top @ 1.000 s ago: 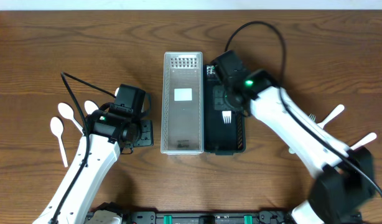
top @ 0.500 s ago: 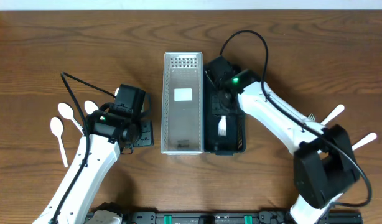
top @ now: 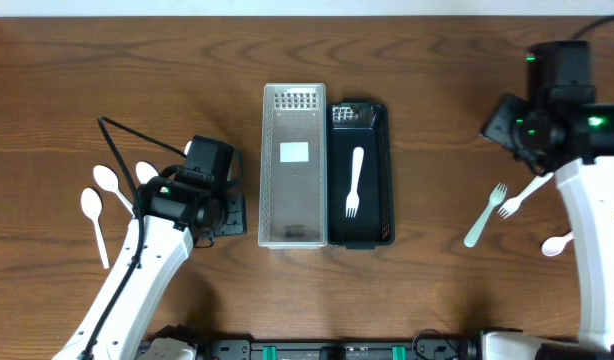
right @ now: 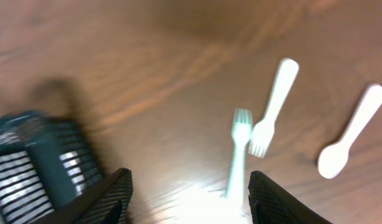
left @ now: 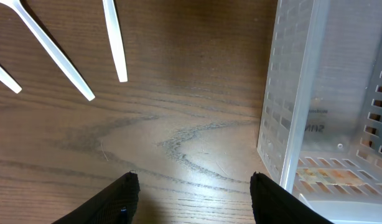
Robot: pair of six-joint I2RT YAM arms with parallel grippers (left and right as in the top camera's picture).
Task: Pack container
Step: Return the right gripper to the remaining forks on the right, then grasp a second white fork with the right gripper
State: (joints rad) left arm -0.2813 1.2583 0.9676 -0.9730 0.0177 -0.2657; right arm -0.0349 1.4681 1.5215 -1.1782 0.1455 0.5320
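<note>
A black container (top: 379, 215) stands beside a clear perforated container (top: 294, 215) at mid-table. One white fork (top: 354, 183) lies in the black one. My right gripper (right: 188, 186) is open and empty, hovering far right over a pale green fork (right: 236, 155), with a white fork (right: 275, 106) and a white spoon (right: 353, 130) beyond it. In the overhead view the right gripper (top: 509, 125) is above those utensils. My left gripper (left: 194, 186) is open and empty over bare wood, just left of the clear container (left: 328, 106).
White spoons (top: 105, 182) lie at the far left; their handles (left: 114, 37) show ahead of my left gripper. The black container's corner (right: 35, 162) is at the left of the right wrist view. A black cable (top: 122, 150) trails from the left arm.
My right gripper opened, left the white fork in the black container, and swung away to the far right over the loose utensils. The left arm has not moved.
</note>
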